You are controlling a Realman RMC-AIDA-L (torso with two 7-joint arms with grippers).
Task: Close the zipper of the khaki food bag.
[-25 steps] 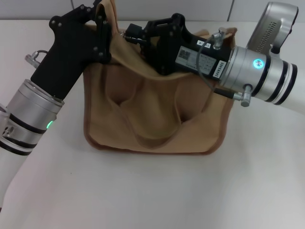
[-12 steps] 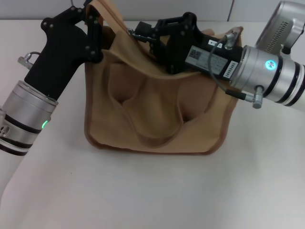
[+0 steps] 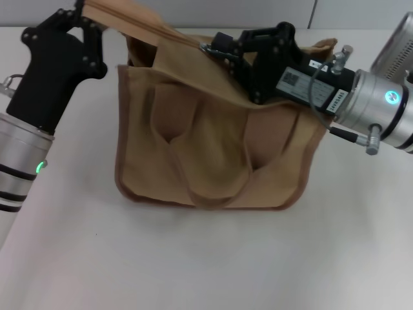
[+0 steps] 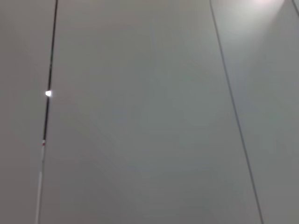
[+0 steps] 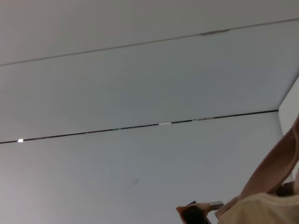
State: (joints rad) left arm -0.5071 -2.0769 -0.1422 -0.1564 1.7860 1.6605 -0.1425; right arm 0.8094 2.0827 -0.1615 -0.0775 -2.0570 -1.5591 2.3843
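One khaki food bag [image 3: 216,155] sits centre table. The left gripper [image 3: 87,13], at ten o'clock, pinches its top flap; the right gripper [image 3: 216,46], at one o'clock, seems clamped on the zipper [image 3: 174,35].

One bag [image 3: 213,155] is sitting on one worktop [image 3: 206,258]. One zipper [image 3: 145,27] is running along its top. Two claws are showing: the left claw [image 3: 84,13] and the right claw [image 3: 216,45]. One loop handle [image 3: 206,174] is hanging down the front.
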